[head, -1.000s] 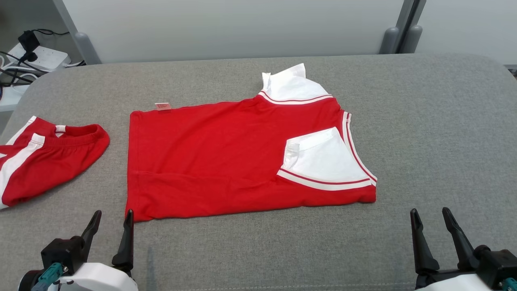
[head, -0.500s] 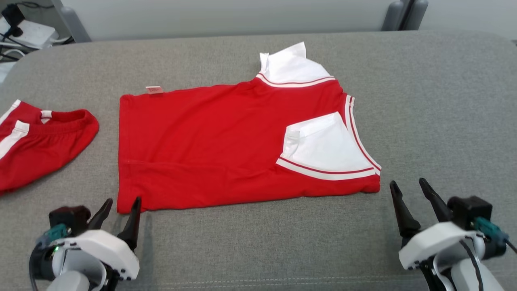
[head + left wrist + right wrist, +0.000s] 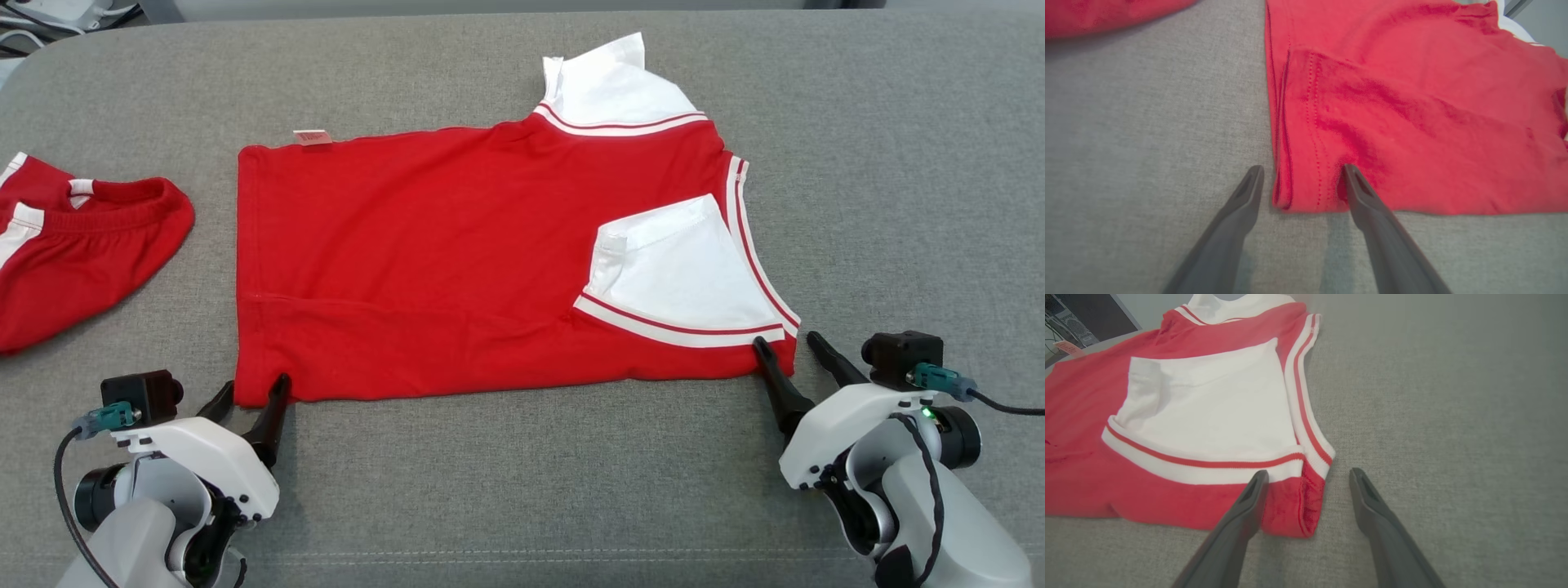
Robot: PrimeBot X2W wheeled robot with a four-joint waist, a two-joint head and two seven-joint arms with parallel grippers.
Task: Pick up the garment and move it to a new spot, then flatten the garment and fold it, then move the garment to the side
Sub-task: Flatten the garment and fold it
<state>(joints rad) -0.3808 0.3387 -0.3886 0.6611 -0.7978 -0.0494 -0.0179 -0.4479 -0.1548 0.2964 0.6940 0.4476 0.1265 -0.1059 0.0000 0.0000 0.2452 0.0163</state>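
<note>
From the head: fold step in hand, judging by the shirt (image 3: 424,261) flat mid-cushion (image 3: 522,490), long axis left to right, hem leftward, sleeved end rightward. Left gripper (image 3: 255,382) open at the near hem corner, right gripper (image 3: 785,339) open at the near right corner. From the left wrist: fingers astride the corner, nothing pinched. From the right wrist: likewise, one finger over fabric, one over bare cushion. Next, probably: pinch both corners, lift evenly.

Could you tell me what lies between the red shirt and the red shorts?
Bare grey fabric cushion separates the red-and-white shirt from the red shorts, in head view.
</note>
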